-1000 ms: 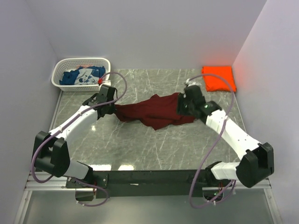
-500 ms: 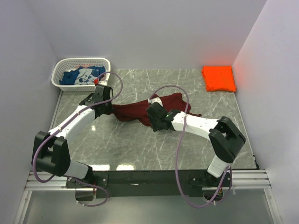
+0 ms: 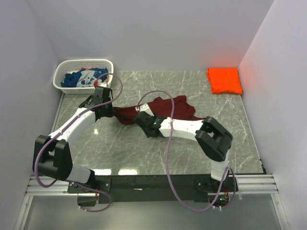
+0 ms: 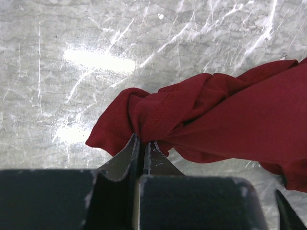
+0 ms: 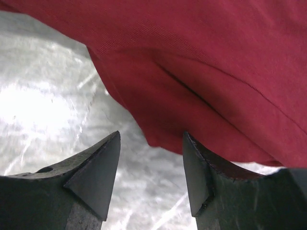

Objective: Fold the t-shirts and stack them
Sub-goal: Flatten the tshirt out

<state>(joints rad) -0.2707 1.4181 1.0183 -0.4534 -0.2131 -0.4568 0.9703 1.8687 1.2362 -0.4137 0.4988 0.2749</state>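
**A missed hem could leave the cloth twisted**

The left end effector point(image 4: 143, 143) is clamped on a bunched corner of the maroon t-shirt point(image 4: 230, 105), which lies crumpled in the middle of the table point(image 3: 120, 148). The right end effector point(image 5: 151, 143) is held open and empty at the shirt's edge. If that edge is missed, or only one layer is caught, the cloth could be dragged into a twist rather than spread flat.
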